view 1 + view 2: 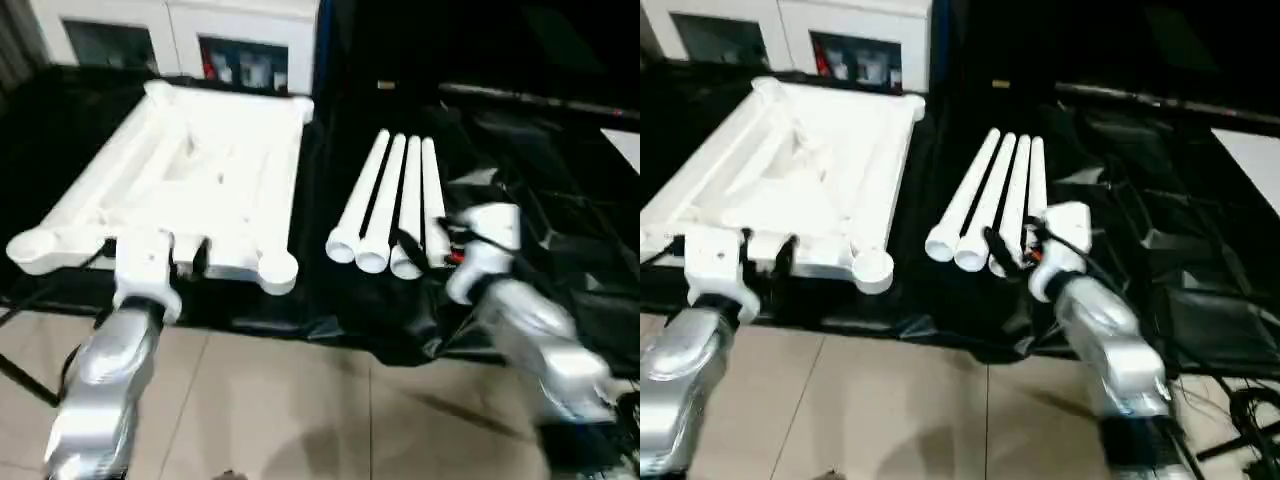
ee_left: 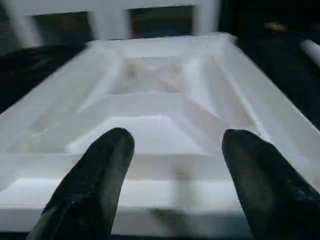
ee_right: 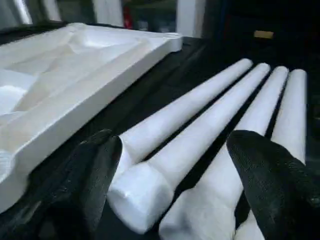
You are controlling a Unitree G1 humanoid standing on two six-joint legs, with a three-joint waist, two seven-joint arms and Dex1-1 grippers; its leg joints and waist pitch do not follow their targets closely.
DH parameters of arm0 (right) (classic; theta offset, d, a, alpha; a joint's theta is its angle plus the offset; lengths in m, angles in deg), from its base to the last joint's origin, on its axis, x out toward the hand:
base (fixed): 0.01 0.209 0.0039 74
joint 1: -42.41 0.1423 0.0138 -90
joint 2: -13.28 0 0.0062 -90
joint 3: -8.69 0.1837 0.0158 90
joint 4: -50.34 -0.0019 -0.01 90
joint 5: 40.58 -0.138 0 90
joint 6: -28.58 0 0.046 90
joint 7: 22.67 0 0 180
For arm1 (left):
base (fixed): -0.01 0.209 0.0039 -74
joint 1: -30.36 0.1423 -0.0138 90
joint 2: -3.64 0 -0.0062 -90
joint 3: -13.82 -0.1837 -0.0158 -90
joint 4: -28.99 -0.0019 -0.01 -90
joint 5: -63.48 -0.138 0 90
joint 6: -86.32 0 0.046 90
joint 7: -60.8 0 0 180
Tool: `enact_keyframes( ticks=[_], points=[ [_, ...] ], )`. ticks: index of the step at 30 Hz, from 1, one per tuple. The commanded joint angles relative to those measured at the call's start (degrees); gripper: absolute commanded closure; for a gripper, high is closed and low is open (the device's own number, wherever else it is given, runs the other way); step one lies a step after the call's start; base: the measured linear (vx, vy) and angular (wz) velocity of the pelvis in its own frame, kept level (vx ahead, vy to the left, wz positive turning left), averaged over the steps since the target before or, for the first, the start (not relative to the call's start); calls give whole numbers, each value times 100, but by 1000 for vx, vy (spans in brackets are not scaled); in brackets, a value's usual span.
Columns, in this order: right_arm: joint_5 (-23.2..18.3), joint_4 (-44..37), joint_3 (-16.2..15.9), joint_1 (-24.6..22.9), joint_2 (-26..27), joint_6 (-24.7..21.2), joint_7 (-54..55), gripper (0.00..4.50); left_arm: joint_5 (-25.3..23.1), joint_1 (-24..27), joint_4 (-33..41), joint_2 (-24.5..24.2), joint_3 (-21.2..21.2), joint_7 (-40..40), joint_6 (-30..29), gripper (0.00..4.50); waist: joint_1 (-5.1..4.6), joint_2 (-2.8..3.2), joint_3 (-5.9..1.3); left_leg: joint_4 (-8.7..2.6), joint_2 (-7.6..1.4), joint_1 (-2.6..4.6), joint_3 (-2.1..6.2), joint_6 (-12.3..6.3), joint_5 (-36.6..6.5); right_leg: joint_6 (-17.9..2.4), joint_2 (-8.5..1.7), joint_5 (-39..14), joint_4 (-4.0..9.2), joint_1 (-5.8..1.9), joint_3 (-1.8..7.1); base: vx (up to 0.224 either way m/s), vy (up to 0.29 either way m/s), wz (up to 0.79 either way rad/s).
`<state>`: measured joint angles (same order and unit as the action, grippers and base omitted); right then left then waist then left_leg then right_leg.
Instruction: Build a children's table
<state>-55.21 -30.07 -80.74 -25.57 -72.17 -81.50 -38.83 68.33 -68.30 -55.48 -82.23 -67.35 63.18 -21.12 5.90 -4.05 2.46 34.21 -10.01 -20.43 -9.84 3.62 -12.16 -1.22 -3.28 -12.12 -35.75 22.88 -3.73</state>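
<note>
Overhead, the white plastic rectangular tabletop lay ribbed underside up on the black-draped counter, its round corner sockets showing. Well apart to its right, 4 long round tapered white legs lay side by side, touching. Left gripper hovered at the tabletop's near edge, jaws spread and empty. Right gripper hung over the legs' thick ends, jaws spread, holding nothing. Behind stood a white cabinet with glass doors.

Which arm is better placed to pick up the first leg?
The right. Its open right gripper hangs at the near ends of the four long round tapered white plastic legs. The open left gripper faces the upturned white plastic rectangular tabletop instead.
</note>
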Motion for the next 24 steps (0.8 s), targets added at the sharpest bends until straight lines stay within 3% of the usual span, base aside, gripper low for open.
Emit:
enact_keyframes(
  ticks=[1, 2, 3, 4, 5, 7, 8, 9, 10, 12, 14, 15, 16, 17, 18, 19, 20, 21, 22, 23, 24],
  points=[
    [150, 343, 28, 147, 67, 79, 212, 67, 19, -49, -159, -34, -12, 60, 132, 114, 51, 51, -314, -361, -277, 37, 98, -264, -63, -1177, -483, 381, 304, -331, 322, 0, 0, 0],
    [150, 343, 28, 147, 67, 79, 212, 67, 19, -49, -159, -34, -12, 60, 132, 114, 51, 51, -314, -361, -277, 37, 98, -264, -63, -1177, -483, 381, 304, -331, 322, 0, 0, 0],
    [177, 539, 52, 247, 187, 151, 205, 67, -217, -67, -224, -150, -274, 266, 301, 114, 65, 69, -295, -378, -297, 42, 104, -199, -255, -1052, -486, 159, 323, -321, 329, 0, 0, 0],
    [217, 587, 28, 266, 194, 173, 210, 67, -237, -76, -220, -127, -334, 286, 279, 114, 86, 158, -303, -387, -300, 66, 117, -138, -364, -984, -487, 57, 315, -308, 330, 0, 0, 0],
    [275, 700, 5, 300, 194, 250, 213, 67, -423, -117, -269, -112, -509, 212, 238, 114, 68, 154, -300, -388, -319, 67, 108, -58, -444, -962, -474, 112, 340, -293, 328, 0, 0, 0],
    [389, 895, 29, 345, 115, 424, 313, 67, -684, -231, -419, -29, -772, 39, 252, 114, 96, 219, -302, -377, -319, 78, 112, 38, -496, -992, -469, 205, 312, -295, 330, 0, 0, 0],
    [389, 895, 29, 345, 115, 424, 313, 67, -684, -231, -419, -29, -772, 39, 252, 114, 109, 193, -301, -380, -311, 76, 107, 47, -529, -993, -469, 157, 326, -307, 328, 0, 0, 0],
    [370, 772, 120, 294, 107, 388, 447, 67, -759, -348, -496, 25, -927, 18, 277, 114, 131, 288, -302, -373, -300, 67, 113, 80, -531, -997, -482, 112, 315, -311, 341, 0, 0, 0],
    [371, 750, 126, 310, 100, 403, 446, 67, -771, -410, -533, 18, -966, 62, 260, 114, 131, 329, -306, -367, -306, 64, 120, 115, -555, -969, -482, 89, 312, -315, 341, 0, 0, 0],
    [468, 624, 73, 192, 93, 381, 531, 67, -839, -459, -678, -37, -1073, 197, 491, 114, 108, 267, -297, -371, -288, 46, 111, 110, -610, -916, -467, -4, 350, -332, 340, 0, 0, 0],
    [485, 426, 128, 87, 99, 353, 616, 67, -891, -449, -654, -81, -1158, 274, 509, 114, 109, 257, -299, -363, -260, 5, 105, 39, -564, -888, -517, -53, 349, -368, 364, 0, 0, 0],
    [438, 118, 188, -70, 147, 266, 635, 67, -910, -405, -543, -149, -1155, 309, 460, 114, 126, 251, -302, -342, -230, -20, 81, -157, -527, -908, -601, -146, 377, -393, 415, 0, 0, 0],
    [449, 22, 186, -131, 155, 253, 635, 67, -902, -377, -486, -157, -1125, 308, 438, 114, 160, 231, -305, -275, -197, -92, 79, -453, -439, -967, -786, -326, 452, -466, 510, 0, 0, 0],
    [445, -63, 184, -181, 163, 216, 630, 67, -884, -352, -426, -162, -1080, 296, 405, 114, 184, 207, -310, -193, -182, -126, 97, -593, -388, -1006, -916, -442, 514, -510, 584, 0, 0, 0],
    [407, -237, 179, -279, 183, 98, 614, 67, -836, -305, -291, -168, -961, 253, 315, 114, 277, 192, -323, 84, -192, -185, 187, -810, -370, -1141, -1293, -668, 668, -579, 825, 5, 55, -6],
    [411, -241, 174, -286, 183, 102, 615, 67, -838, -299, -283, -168, -951, 246, 309, 114, 341, 221, -332, 407, -240, -386, 370, -836, -338, -1359, -1649, -827, 765, -685, 1045, 5, 55, -6],
    [421, -252, 162, -304, 183, 111, 618, 67, -841, -287, -265, -169, -926, 227, 295, 114, 376, 343, -332, 555, -273, -455, 486, -761, -360, -1534, -1782, -864, 802, -677, 1121, -8, 105, -8],
    [450, -243, 111, -340, 171, 172, 626, 67, -836, -254, -256, -161, -892, 187, 247, 114, 380, 383, -310, 523, -311, -448, 584, -574, -301, -1819, -1632, -893, 799, -597, 976, -9, 64, -3],
    [465, -229, 88, -350, 165, 212, 618, 67, -836, -241, -255, -160, -883, 177, 234, 114, 358, 425, -289, 385, -323, -436, 598, -587, -223, -1897, -1451, -894, 748, -552, 854, -31, 162, -3],
    [531, -197, 32, -378, 162, 323, 626, 67, -807, -200, -281, -143, -861, 177, 249, 114, 260, 480, -298, -100, -200, -164, 356, -1099, 19, -1654, -670, -909, 508, -323, 407, -40, 214, 9],
    [569, -138, 23, -368, 181, 327, 650, 67, -852, -183, -308, -173, -903, 203, 289, 114, 133, 542, -337, -222, -162, 185, 219, -1648, -37, -1363, -319, -957, 314, -61, 161, -40, 214, 9]
  ],
)
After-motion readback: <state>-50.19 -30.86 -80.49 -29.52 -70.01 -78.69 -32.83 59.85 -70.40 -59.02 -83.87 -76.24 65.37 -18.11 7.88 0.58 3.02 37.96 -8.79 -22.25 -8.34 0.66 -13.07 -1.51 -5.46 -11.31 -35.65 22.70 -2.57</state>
